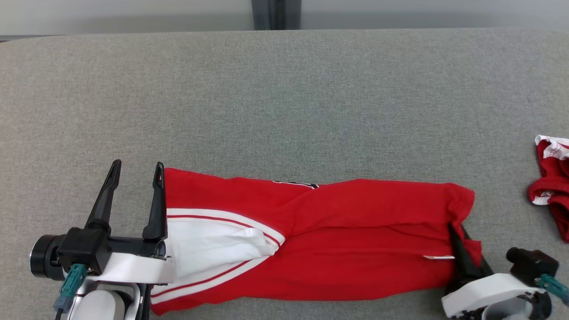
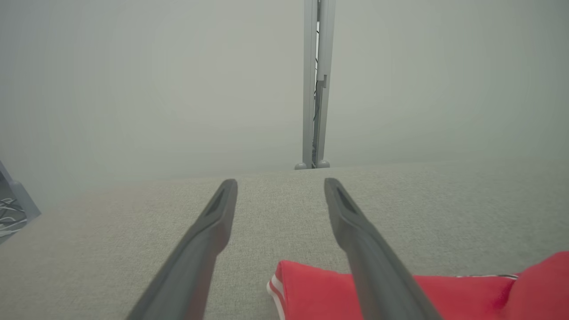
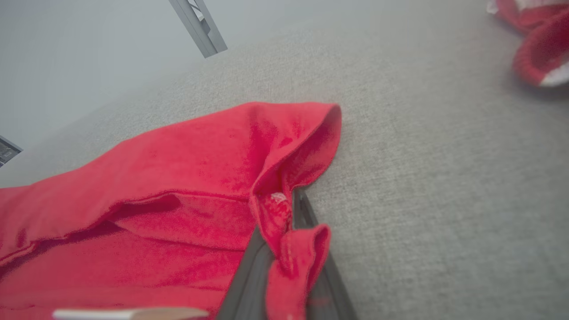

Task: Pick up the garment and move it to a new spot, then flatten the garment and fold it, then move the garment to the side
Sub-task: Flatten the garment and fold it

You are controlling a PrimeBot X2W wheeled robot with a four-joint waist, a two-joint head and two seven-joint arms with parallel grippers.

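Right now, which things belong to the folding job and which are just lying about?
Job: red garment, open left hand beside it, right hand shut on its edge.
Lying about: crumpled red-and-white cloth at the right, grey post behind.

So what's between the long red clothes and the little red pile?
Just bare grey table between garment and pile, per the head view.

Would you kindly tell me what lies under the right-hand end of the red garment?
Dark fingers of the right gripper run beneath the red garment, a fold pinched between them; cloth covers their tips.
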